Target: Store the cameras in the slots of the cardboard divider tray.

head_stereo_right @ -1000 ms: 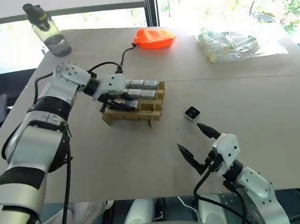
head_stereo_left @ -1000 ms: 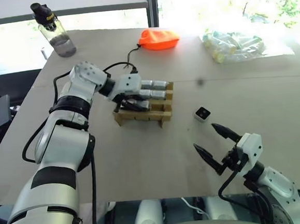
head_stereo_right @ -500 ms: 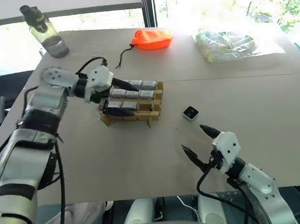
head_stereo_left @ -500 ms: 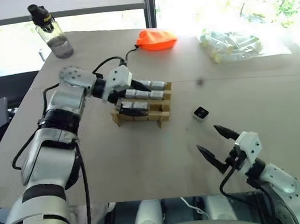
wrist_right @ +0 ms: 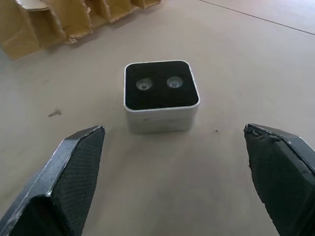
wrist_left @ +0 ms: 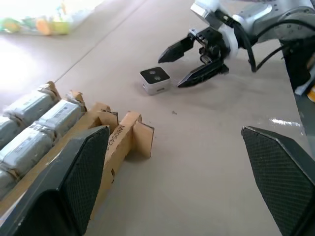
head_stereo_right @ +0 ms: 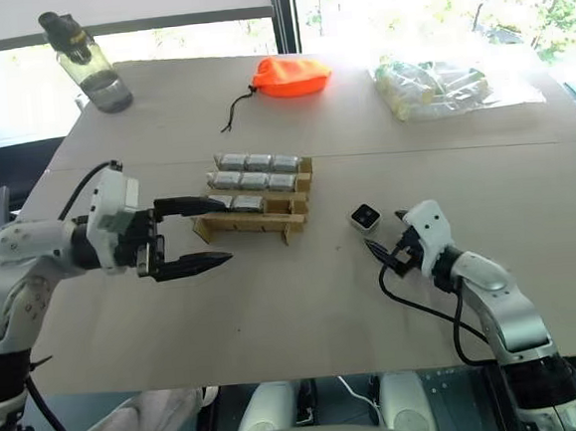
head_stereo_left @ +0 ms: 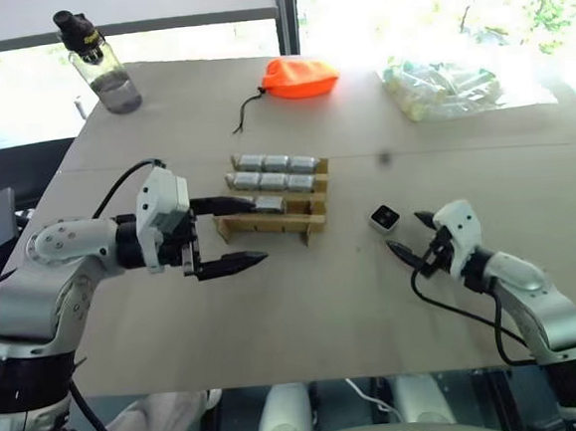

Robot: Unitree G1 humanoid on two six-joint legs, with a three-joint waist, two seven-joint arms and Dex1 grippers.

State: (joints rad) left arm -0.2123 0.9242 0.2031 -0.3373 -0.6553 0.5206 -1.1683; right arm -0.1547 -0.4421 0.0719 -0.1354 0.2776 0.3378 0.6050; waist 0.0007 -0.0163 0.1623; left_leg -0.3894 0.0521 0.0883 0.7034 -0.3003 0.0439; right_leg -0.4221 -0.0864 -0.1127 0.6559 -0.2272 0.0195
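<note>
Closest in, the right end effector (head_stereo_left: 412, 234) has its two black fingers spread wide and nothing in them; it sits low over the table (head_stereo_left: 305, 304), pointed at the loose camera (head_stereo_left: 385, 218), which lies just beyond the tips, not touching them. From the right wrist that camera sits between the two fingers, black lens face up with two small lenses showing. On the other side, the left end effector (head_stereo_left: 232, 234) is also wide open and empty, hanging just in front of the near left corner of the cardboard divider tray (head_stereo_left: 304, 224), fingers pointing toward the right. The tray stands mid-table with silver-grey cameras (head_stereo_left: 274, 182) lying in rows in its slots. Further back there's an orange pouch (head_stereo_left: 300, 76) with a black drawstring, a clear bag of pale tubes (head_stereo_left: 445, 87) at the far right, and a water bottle (head_stereo_left: 101, 65) at the far left corner. Compared to a second ago: the left end effector was right down in the tray's front row, and now it has let go and pulled back toward the robot's left, clear of the cardboard. The right one was hanging back near the table's front edge and has moved up to the loose camera, jaws as wide as before.
</note>
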